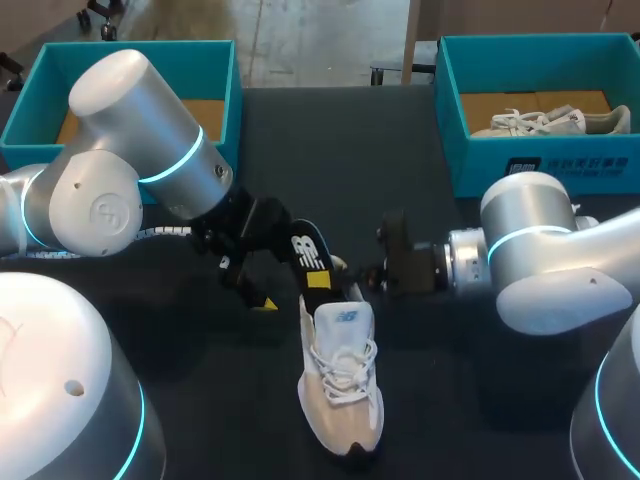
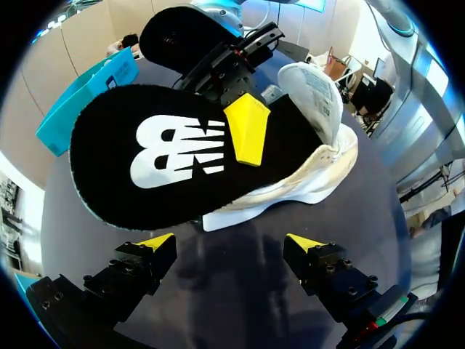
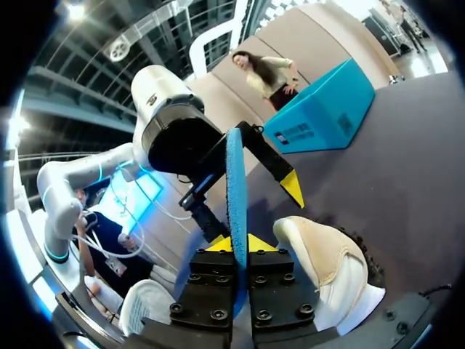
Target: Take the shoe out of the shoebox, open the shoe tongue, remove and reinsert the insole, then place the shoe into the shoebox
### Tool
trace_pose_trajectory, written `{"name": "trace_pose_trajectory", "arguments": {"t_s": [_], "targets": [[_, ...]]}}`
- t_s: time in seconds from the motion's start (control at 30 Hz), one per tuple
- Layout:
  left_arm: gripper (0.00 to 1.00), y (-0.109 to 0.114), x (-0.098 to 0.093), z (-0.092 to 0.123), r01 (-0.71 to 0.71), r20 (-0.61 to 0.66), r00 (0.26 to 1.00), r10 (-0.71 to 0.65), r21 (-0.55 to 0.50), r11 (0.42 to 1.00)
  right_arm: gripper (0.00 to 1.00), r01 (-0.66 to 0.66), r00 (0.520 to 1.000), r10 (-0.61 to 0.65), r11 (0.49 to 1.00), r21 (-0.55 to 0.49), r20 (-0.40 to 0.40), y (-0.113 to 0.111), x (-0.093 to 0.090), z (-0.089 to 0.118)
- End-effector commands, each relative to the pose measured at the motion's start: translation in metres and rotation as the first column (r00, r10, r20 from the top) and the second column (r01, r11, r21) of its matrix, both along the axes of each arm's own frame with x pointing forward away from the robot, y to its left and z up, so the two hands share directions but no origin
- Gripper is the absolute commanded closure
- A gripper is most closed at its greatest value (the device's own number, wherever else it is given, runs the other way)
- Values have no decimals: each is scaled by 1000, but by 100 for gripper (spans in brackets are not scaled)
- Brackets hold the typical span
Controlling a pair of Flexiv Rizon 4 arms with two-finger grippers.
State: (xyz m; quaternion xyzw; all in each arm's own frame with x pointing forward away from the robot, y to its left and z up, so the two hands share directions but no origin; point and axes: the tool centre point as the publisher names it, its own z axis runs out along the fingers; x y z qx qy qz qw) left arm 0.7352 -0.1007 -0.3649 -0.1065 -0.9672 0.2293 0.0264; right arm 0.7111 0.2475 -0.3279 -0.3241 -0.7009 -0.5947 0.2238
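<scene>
The white shoe lies on the dark table near its front edge, tongue pulled up. The black insole with a white logo stands on edge above the shoe's opening. My right gripper is shut on the insole; in the right wrist view the insole's blue edge runs up between its fingers, with the shoe beside them. My left gripper is open and holds nothing, just short of the insole and the shoe.
A teal shoebox stands at the back left. A second teal shoebox at the back right holds another pale shoe. Both arms crowd the middle of the table.
</scene>
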Motion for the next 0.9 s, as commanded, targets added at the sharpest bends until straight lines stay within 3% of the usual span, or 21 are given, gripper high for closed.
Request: {"name": "trace_pose_trajectory", "arguments": {"t_s": [0.03,0.23,0.4,0.8,0.83,0.9], "targets": [[0,1,-1,-1,0,2,1000,0,-2,1000,100,-8,1000,8,1000,24,-5,-5,-7,-3],[0,1,-1,-1,0,2,1000,0,-2,1000,100,-39,998,45,994,106,-54,-15,-12,-13],[0,1,-1,-1,0,2,1000,0,-2,1000,100,-33,997,41,993,115,-68,-18,-19,-17],[0,1,-1,-1,0,2,1000,0,-2,1000,100,-56,997,61,991,123,-36,-14,-36,-11],[0,1,-1,-1,0,2,1000,0,-2,1000,82,-60,998,63,991,123,-28,-14,-36,-8],[0,1,-1,-1,0,2,1000,0,-2,1000,71,-67,998,69,991,118,-13,-12,-36,-4]]}}
